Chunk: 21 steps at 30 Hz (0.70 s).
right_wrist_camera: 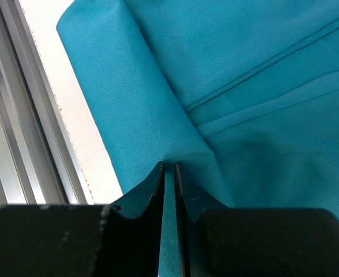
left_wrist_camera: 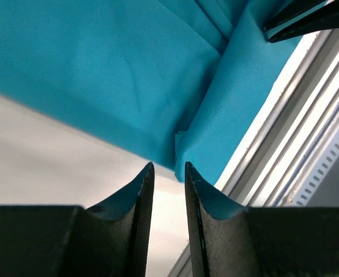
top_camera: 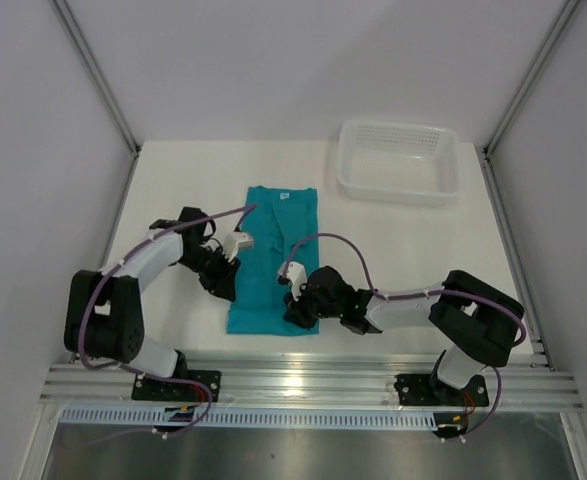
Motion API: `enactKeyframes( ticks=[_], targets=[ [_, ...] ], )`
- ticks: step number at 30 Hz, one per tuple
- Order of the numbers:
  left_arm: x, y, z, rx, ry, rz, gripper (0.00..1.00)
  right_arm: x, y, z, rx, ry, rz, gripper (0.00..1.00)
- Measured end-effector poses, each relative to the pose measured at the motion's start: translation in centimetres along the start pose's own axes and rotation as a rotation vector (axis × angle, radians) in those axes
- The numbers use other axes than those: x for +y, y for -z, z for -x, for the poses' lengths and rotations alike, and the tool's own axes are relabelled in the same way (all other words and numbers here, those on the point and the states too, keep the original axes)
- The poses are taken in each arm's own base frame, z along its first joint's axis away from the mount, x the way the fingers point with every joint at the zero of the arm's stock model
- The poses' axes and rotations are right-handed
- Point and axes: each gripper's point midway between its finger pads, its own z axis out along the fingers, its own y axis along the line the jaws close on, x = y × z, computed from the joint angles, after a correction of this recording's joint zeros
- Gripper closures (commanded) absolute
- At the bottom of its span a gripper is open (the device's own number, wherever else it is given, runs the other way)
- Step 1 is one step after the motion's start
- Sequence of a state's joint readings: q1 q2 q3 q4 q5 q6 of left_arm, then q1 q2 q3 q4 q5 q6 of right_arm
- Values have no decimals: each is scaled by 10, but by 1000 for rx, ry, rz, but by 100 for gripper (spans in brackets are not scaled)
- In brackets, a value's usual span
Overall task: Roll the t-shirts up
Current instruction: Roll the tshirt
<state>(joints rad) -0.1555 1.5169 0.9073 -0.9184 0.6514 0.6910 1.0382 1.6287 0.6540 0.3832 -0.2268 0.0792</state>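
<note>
At the bottom hem of the t-shirt (top_camera: 269, 285) the right claw (right_wrist_camera: 169, 168) pinches a first fold; the left claw (left_wrist_camera: 169, 172), slightly spread and empty, must next grip its corner.

Nothing readable is coming through in any view. The teal t-shirt (top_camera: 273, 262) is showing a small white neck label (top_camera: 285, 196) at its collar, the end lying nearer the white basket (top_camera: 398, 187), but the label is appearing far too small to make out any lettering.
</note>
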Motion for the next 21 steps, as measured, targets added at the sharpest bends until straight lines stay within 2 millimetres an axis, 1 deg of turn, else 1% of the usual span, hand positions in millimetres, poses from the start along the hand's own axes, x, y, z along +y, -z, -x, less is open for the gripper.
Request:
enactKeyframes(
  ticks=[5,7,8,10,13,15,16,18,21],
  targets=[
    [-2,27,18,-87,-72,130,73,-3,0,1,-6,-16,-19,85],
    [-7,34,21,-108,-104,155,73,-4,0,2,-7,-22,-26,85],
    [-10,34,21,-110,-123,160,73,-4,0,2,-8,-25,-29,85],
    [-18,25,13,-82,-143,143,74,-4,0,1,-8,-30,-32,85],
    [-26,1,-15,17,-119,81,74,-4,0,1,-8,-37,-34,85],
    [-27,-14,-33,92,-89,48,76,-4,0,1,-8,-44,-35,85],
    [-26,-19,-39,120,-76,35,76,-4,0,2,-8,-46,-36,85],
    [-22,-27,-45,156,-56,23,76,-5,0,1,-7,-53,-39,86],
    [-17,-33,-47,171,-41,22,77,-6,2,-2,3,-64,-53,85]
  ],
)
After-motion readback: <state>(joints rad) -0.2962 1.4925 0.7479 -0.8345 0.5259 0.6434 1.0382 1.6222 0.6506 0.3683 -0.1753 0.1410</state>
